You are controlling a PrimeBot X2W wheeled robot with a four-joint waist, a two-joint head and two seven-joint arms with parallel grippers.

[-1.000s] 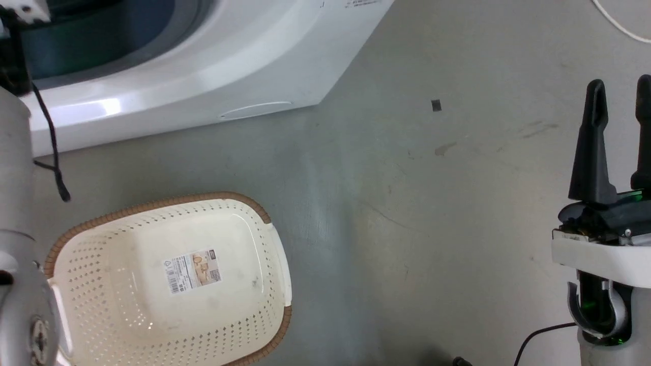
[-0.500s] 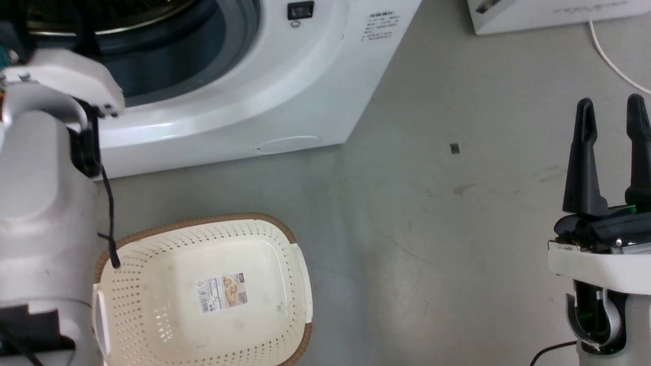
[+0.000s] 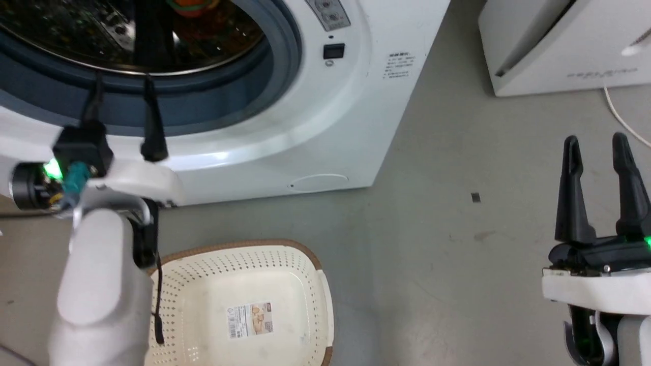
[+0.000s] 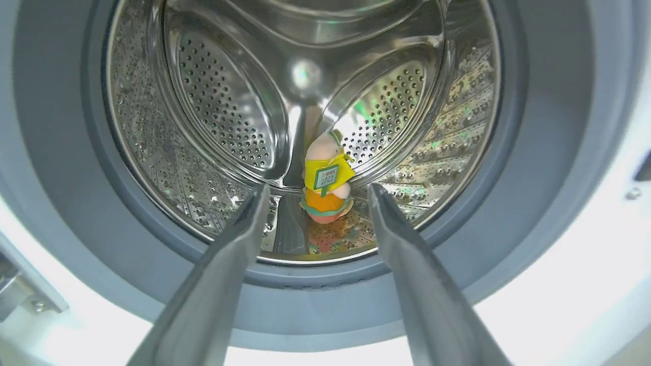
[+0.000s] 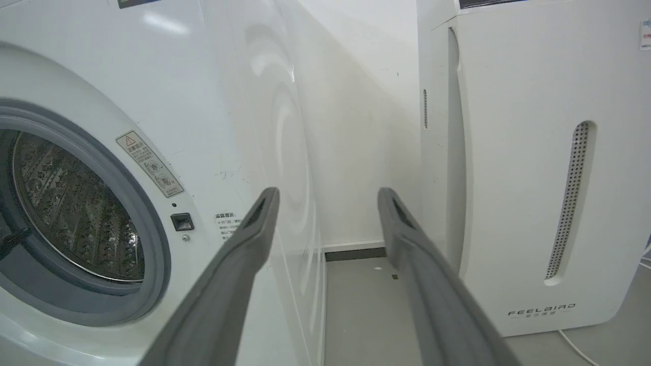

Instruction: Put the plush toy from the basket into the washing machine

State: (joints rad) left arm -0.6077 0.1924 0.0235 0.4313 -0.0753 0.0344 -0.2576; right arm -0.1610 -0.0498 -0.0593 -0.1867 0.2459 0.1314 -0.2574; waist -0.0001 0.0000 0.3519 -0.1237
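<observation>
The plush toy [image 4: 325, 183] lies deep in the steel drum of the washing machine [image 3: 325, 127], orange hat down and paper tag facing me; its orange also peeks at the head view's top edge [image 3: 189, 5]. My left gripper [image 4: 318, 187] is open and holds nothing, its tips level with the grey door seal, apart from the toy. In the head view the left gripper [image 3: 122, 79] points up into the porthole. The cream basket [image 3: 285, 264] stands on the floor below it with only its barcode label inside. My right gripper [image 3: 595, 140] hangs open at the lower right, away from the machine.
A white FEELBIRD appliance [image 5: 534, 178] stands right of the washing machine [image 5: 229, 127], with a narrow floor gap between them. A white cable [image 3: 618, 114] runs over the grey floor near it. My right gripper [image 5: 328, 192] faces that gap.
The head camera has tilted up, so basket and machine slid down the picture and the drum came into sight. My left wrist has drawn back toward the machine's front. The right arm has moved a little.
</observation>
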